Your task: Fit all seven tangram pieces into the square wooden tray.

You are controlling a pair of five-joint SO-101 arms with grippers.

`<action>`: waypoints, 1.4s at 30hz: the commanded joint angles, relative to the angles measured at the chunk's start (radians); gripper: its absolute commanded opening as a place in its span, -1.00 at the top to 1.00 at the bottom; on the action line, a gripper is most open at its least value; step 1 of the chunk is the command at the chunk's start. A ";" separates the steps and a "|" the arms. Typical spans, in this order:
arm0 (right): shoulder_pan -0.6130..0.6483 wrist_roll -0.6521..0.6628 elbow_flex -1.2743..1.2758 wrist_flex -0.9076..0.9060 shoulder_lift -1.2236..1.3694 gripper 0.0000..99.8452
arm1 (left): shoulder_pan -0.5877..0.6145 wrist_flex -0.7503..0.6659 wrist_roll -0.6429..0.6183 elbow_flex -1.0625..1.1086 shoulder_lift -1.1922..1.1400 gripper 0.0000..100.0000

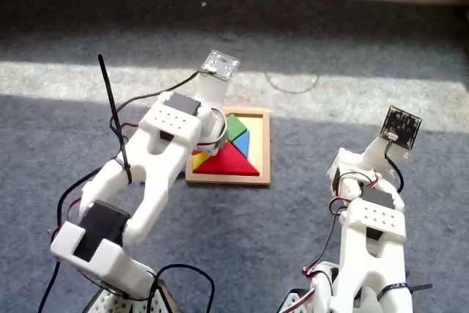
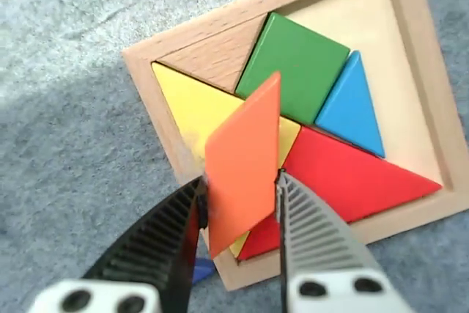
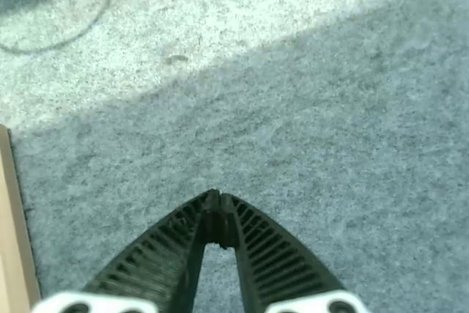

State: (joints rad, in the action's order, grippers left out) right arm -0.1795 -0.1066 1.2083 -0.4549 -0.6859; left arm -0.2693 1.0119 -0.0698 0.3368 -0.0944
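Square wooden tray [image 2: 220, 28] holds five pieces (green square [image 2: 297, 67], blue triangle [image 2: 355, 108], red triangle [image 2: 352, 181], yellow triangle [image 2: 190, 104], wood-coloured triangle), orange parallelogram [image 2: 243, 163] hangs clamped in left gripper [image 2: 239, 181] above them, right gripper [image 3: 218, 199] sits closed and empty over carpet [image 3: 330, 108], and bare tray floor awaits the remainder.

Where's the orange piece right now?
In the left wrist view the left gripper grips the orange piece over the wooden tray, across the yellow triangle, beside the green square.

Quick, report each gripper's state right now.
Left gripper: closed on the orange piece, over the tray.
Right gripper: closed, holding nothing.
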 commanded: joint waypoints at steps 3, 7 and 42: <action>-0.007 0.011 -0.012 0.022 -0.030 0.98 | -0.117 -0.186 -0.003 0.105 0.147 0.99; -0.008 0.011 -0.012 0.022 -0.030 0.98 | -0.179 -0.308 -0.095 0.151 0.147 0.99; -0.010 0.011 -0.008 0.022 -0.030 0.98 | -0.285 -0.351 -0.434 0.030 -0.045 0.60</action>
State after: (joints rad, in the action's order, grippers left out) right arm -0.1780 -0.1066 1.2083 -0.4549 -0.6859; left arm -0.5317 0.6022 -0.4227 0.4242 -0.1496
